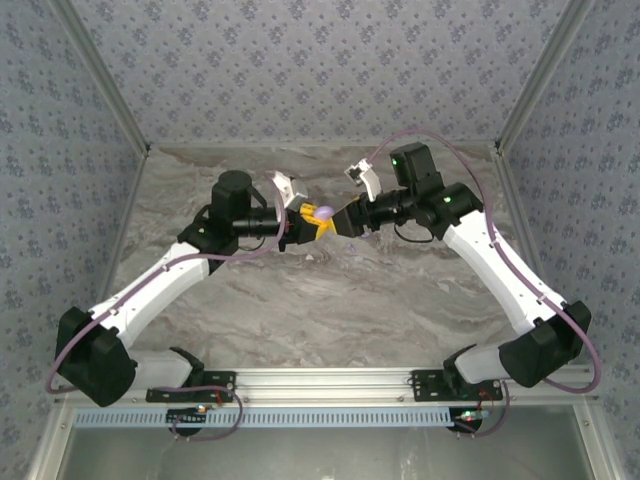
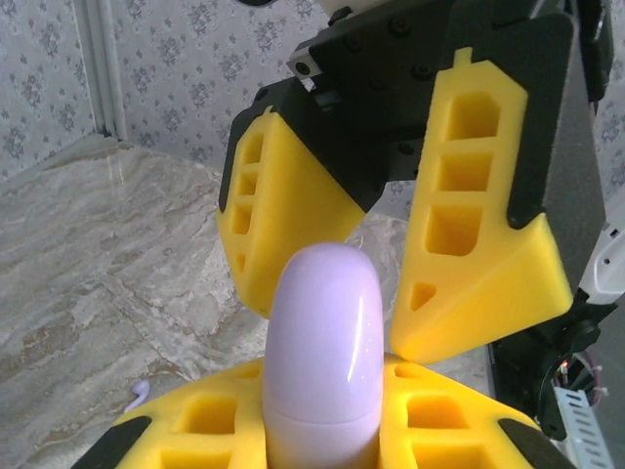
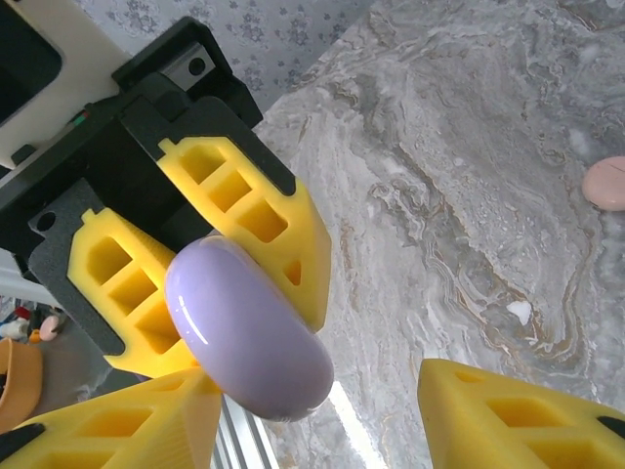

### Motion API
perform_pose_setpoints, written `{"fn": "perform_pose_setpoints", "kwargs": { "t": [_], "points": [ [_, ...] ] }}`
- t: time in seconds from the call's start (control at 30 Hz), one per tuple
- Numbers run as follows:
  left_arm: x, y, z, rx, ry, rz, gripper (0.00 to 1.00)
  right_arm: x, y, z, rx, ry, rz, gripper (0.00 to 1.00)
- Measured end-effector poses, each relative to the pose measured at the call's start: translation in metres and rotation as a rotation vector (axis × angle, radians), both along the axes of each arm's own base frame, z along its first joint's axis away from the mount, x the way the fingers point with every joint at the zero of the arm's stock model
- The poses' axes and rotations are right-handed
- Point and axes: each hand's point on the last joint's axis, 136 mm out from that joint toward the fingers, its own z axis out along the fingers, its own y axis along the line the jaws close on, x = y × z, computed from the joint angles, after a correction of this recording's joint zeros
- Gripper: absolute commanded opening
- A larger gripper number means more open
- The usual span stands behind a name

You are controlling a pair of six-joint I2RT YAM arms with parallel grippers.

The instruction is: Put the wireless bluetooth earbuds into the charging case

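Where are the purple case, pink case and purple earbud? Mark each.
purple case (image 2: 322, 352): left wrist view, glossy front.
pink case (image 3: 607, 183): right wrist view, top face.
purple earbud (image 2: 140, 394): left wrist view, middle.

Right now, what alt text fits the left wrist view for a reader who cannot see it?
The left gripper is shut on a lilac charging case, which stands upright between its yellow fingers. The right gripper faces it, open, straddling the case's top. A tiny purple earbud lies on the marble table at lower left.
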Motion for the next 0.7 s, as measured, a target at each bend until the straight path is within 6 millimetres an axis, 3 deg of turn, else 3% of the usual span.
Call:
{"fn": "perform_pose_setpoints", "kwargs": {
  "t": [0.7],
  "points": [
    [-0.005, -0.004, -0.011, 0.059, -0.101, -0.021, 0.07, 0.004, -0.011, -0.004, -0.065, -0.017, -0.069, 0.59]
  ]
}}
